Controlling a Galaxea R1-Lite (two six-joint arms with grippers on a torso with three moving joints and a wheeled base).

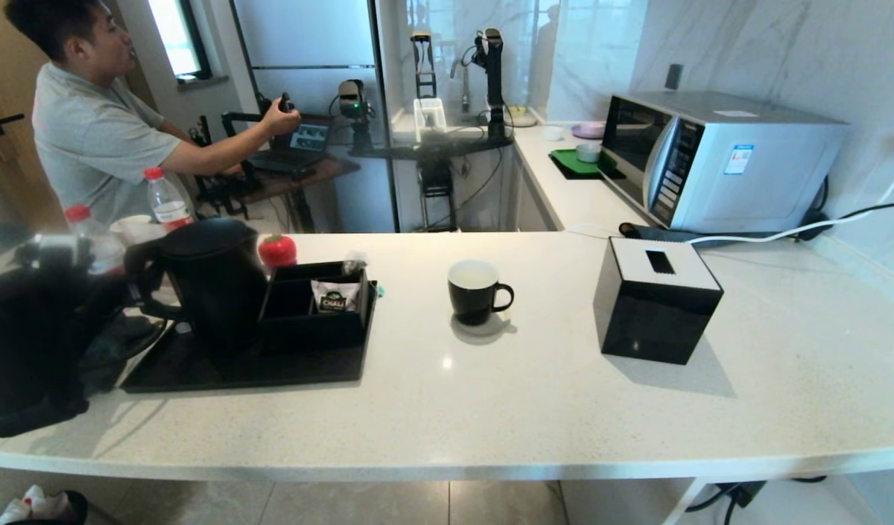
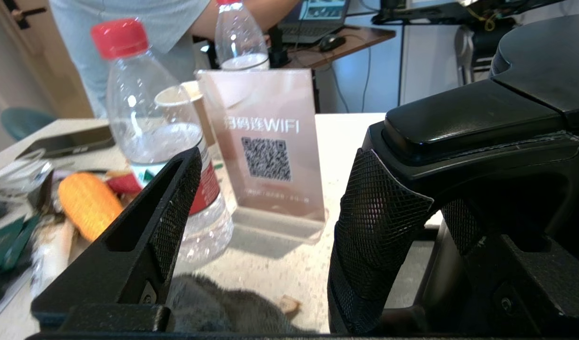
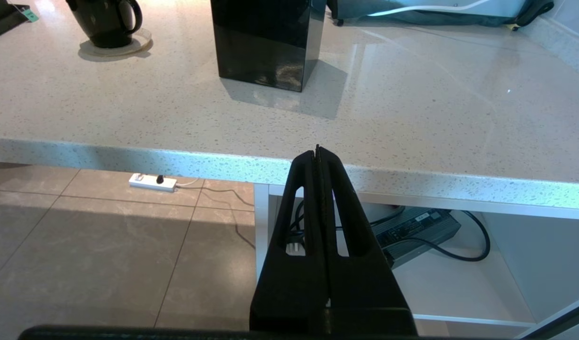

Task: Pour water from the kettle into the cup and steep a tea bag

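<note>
The tall black kettle (image 1: 214,281) stands on a black tray (image 1: 199,372) at the left of the counter. My left gripper (image 2: 277,153) is open right at the kettle's loop handle (image 2: 459,120); the handle's upright grip is between the fingers. The black cup (image 1: 476,292) with its white inside stands mid-counter, also seen in the right wrist view (image 3: 107,21). A small greyish tea bag (image 1: 355,264) rests on the rim of the tray's black organiser, its teal tag (image 1: 380,290) beside it. My right gripper (image 3: 318,151) is shut and empty, parked near the counter's front edge.
A black tissue box (image 1: 655,299) stands right of the cup, a microwave (image 1: 717,160) behind it. Red-capped bottles (image 2: 152,123), a WiFi sign (image 2: 268,141) and clutter crowd the counter beyond the kettle. A white CHALI sachet (image 1: 335,297) sits in the organiser. A person stands behind the counter.
</note>
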